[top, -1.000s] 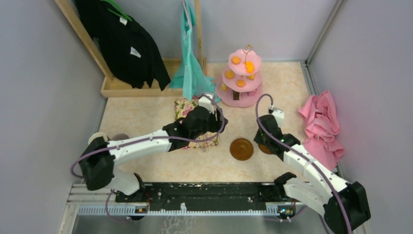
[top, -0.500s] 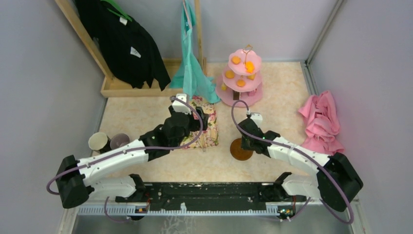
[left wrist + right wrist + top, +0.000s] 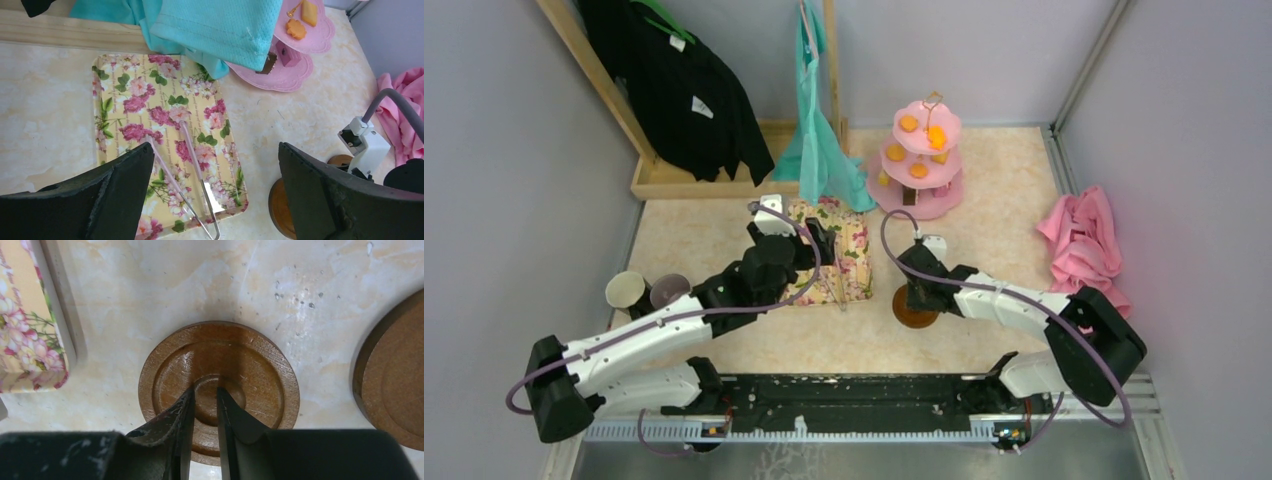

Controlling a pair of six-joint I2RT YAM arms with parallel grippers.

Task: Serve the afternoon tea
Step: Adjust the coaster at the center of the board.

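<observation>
From above, the left gripper (image 3: 812, 234) hangs over the floral tray (image 3: 852, 272), while the right gripper (image 3: 914, 292) points down onto 1 brown saucer (image 3: 916, 318). The pink three-tier stand (image 3: 921, 160) with its snacks sits well beyond both, and the cream mug (image 3: 626, 290) and mauve-grey mug (image 3: 669, 290) wait by the left arm's elbow. In the left wrist view, the left gripper (image 3: 215, 150) is spread wide and empty. The pink-handled tongs (image 3: 185, 175) lie on the tray (image 3: 125, 90) between and well below its fingers, which are drawing back, so the step looks like leaving them. It should stay open and keep clear of both handles so they do not skate on the glossy tray. In the right wrist view, the right gripper (image 3: 205, 390) shows only a slim gap between its fingers, pinching nothing. Its tips are over the centre well of the saucer (image 3: 250, 370), with a 2nd saucer (image 3: 395, 390) apart to the right. If it means to shift this saucer it should keep it flat; whether the tips touch the wood I cannot tell.
</observation>
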